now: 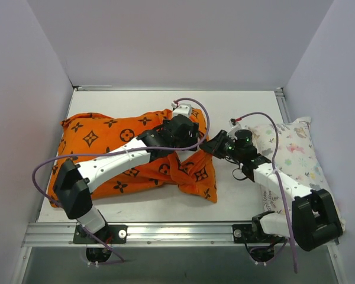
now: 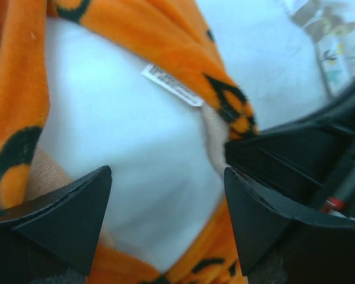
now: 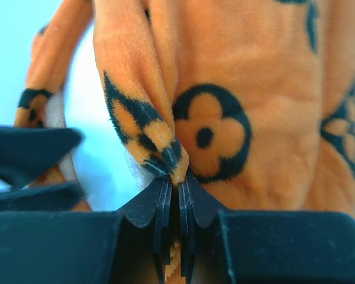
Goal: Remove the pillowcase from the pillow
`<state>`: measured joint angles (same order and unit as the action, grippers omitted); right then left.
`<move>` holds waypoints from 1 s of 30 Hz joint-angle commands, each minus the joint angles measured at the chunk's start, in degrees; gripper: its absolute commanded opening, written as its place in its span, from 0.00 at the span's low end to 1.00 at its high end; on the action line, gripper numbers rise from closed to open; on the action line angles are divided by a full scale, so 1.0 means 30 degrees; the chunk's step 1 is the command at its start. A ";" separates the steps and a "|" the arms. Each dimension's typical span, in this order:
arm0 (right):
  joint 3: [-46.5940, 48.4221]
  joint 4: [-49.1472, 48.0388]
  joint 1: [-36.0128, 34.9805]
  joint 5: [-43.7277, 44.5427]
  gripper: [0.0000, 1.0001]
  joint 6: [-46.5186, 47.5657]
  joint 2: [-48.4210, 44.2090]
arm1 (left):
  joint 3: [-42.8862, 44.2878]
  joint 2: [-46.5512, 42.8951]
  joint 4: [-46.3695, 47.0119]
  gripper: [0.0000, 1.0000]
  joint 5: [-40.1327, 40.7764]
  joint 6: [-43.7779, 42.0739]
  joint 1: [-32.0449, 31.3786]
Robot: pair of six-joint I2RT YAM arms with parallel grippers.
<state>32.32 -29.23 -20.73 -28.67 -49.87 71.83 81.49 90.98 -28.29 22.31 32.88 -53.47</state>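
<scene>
In the right gripper (image 3: 174, 181), a fold of orange pillowcase (image 3: 260, 77).

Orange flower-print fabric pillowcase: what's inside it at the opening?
A plain white stuffed pillow shows through the opening, a small printed label lying on it. The pillowcase covers the rest.

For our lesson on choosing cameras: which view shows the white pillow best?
Left wrist: the pillow fills the opening of the pillowcase. Right wrist shows only a white sliver; the overhead view hides it under the pillowcase.
</scene>
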 commanded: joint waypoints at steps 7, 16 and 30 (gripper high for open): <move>0.2030 0.9682 -0.0150 0.5802 0.00 0.3642 -0.2586 | -0.0501 0.2720 0.0261 0.94 0.0710 0.1985 0.0567; 0.2264 1.1414 -0.0121 0.6744 0.00 0.4318 -0.2939 | 0.0315 0.5148 0.1111 0.98 -0.2162 0.1051 0.0365; 0.2880 1.1882 -0.0501 0.5776 0.00 0.4814 -0.2323 | 0.4151 0.7791 -0.0646 0.00 -0.1960 0.1899 0.2559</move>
<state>38.61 1.52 -21.80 -11.51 -37.39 64.88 92.51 111.94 -28.36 15.75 37.45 -49.45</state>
